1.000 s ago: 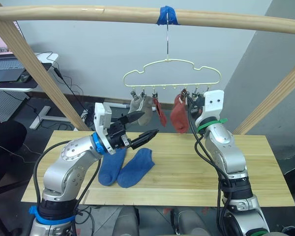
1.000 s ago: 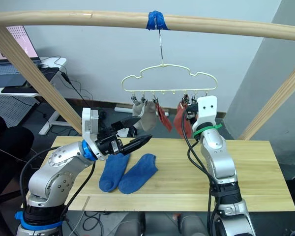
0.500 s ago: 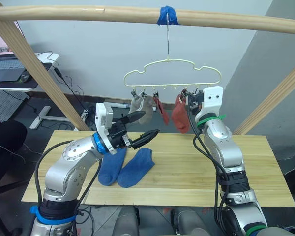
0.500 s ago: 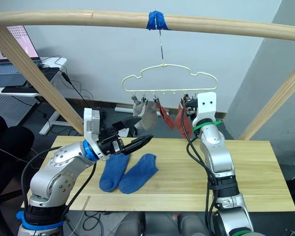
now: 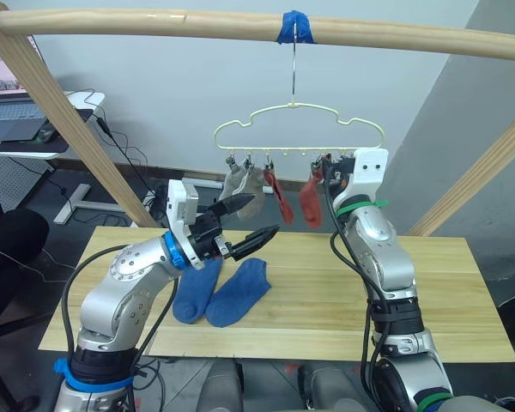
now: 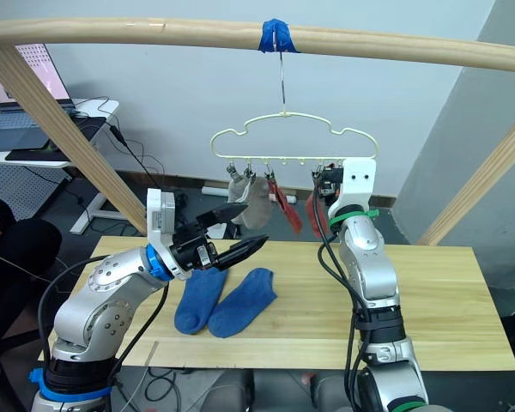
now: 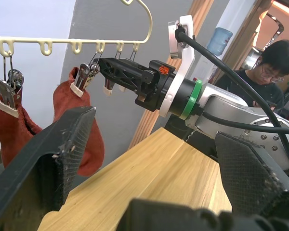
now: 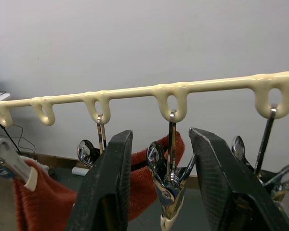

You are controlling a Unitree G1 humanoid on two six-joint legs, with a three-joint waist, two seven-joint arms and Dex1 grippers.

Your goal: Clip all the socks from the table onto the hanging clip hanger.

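Currently the right gripper [image 8: 166, 192], fingers spread, straddles a clip [image 8: 167, 199] on the hanger [image 5: 297, 129]. Left gripper [image 5: 249, 221] hangs spread above two blue socks [image 5: 219, 290] on the table [image 5: 463, 300], whose right half lies bare.

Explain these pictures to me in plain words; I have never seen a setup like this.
A two-armed humanoid robot is hanging laundry. Two pictures come from its head, looking down; the other two come from cameras on its wrists. Two blue socks lie on the wooden table. Grey socks and red socks already hang from the yellow clip hanger. The left gripper is open and holds nothing. The right gripper is raised to the hanger, its open fingers either side of a metal clip.
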